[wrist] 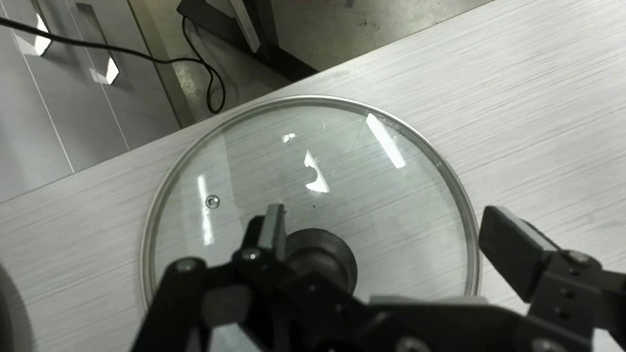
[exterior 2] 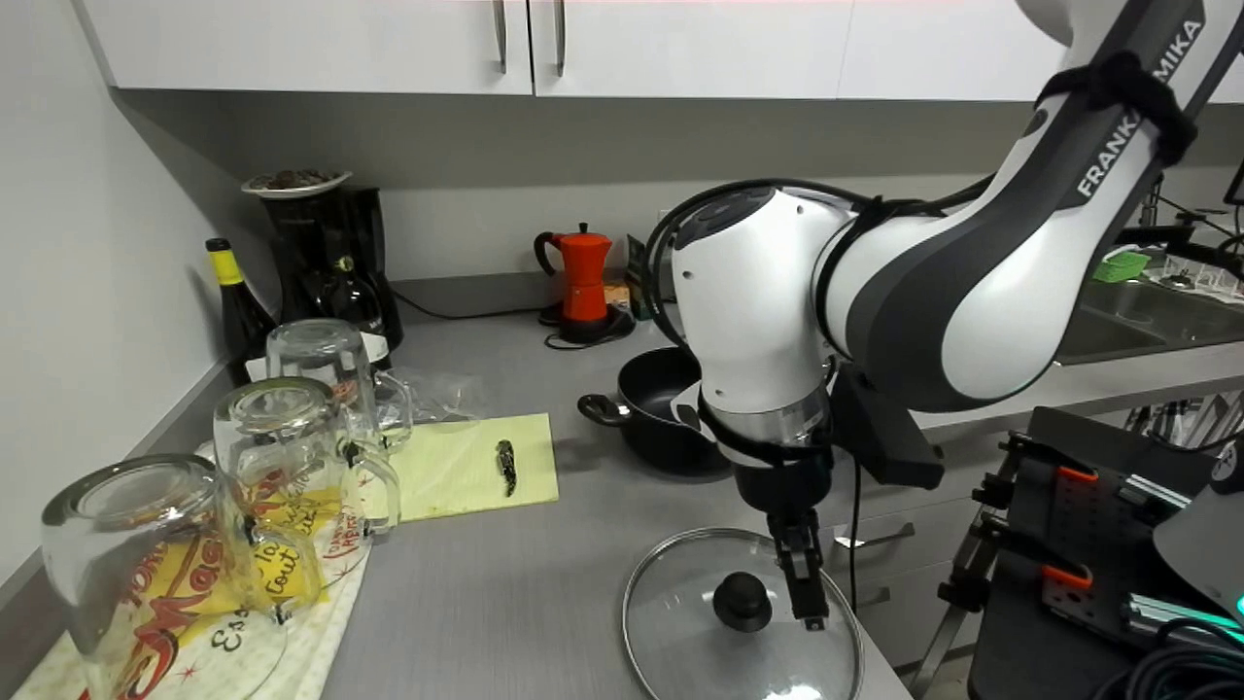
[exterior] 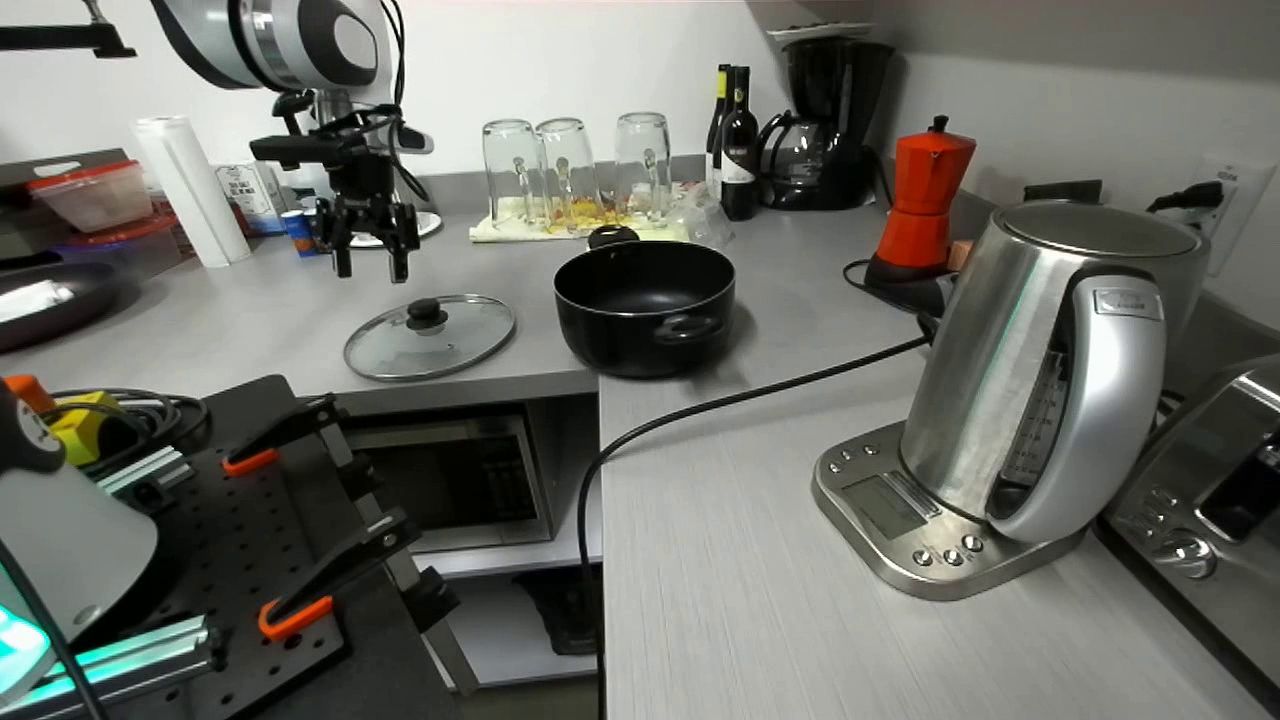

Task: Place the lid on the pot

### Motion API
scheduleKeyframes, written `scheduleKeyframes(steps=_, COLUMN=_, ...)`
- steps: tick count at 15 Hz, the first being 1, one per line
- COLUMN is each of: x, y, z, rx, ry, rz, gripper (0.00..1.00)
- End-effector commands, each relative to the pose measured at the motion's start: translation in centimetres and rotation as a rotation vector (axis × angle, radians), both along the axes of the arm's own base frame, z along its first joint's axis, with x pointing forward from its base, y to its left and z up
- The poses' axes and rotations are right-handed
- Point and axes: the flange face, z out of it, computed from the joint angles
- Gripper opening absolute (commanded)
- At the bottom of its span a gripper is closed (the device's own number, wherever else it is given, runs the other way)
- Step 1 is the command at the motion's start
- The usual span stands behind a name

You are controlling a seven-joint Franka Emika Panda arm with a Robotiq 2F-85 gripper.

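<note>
The clear glass lid (exterior: 460, 345) lies flat on the counter, knob up, near the front edge. It also shows in an exterior view (exterior 2: 680, 612) and fills the middle of the wrist view (wrist: 391, 195). The black pot (exterior: 640, 335) stands uncovered beside the lid. It is partly hidden behind the arm in an exterior view (exterior 2: 656, 437). My gripper (exterior: 371, 268) is open and empty, fingers pointing down, above the lid. In the wrist view, the gripper (wrist: 384, 220) has its left finger overlapping the dark knob (wrist: 323, 254) and its right finger by the lid's rim.
Upside-down glass mugs (exterior: 570, 170) stand on a cloth behind the pot. A steel kettle (exterior: 1000, 370), its black cable (exterior: 740, 385) and a red moka pot (exterior: 920, 200) stand to the right. A microwave (exterior: 450, 480) sits below the counter's front edge. A black cart (exterior: 250, 520) stands in front.
</note>
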Motion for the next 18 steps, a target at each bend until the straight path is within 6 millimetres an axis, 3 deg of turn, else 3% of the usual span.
scheduleKeyframes(steps=1, x=1.0, y=0.2, z=-1.8, rx=0.027, ry=-0.016, rz=0.086, gripper=1.0)
scheduleKeyframes(steps=10, x=1.9, y=-0.4, z=-4.8, rx=0.075, ry=0.001, rz=0.235, gripper=1.0)
scheduleKeyframes(steps=18, x=2.4, y=-0.1, z=-6.1, rx=0.126, ry=0.004, rz=0.351, gripper=1.0)
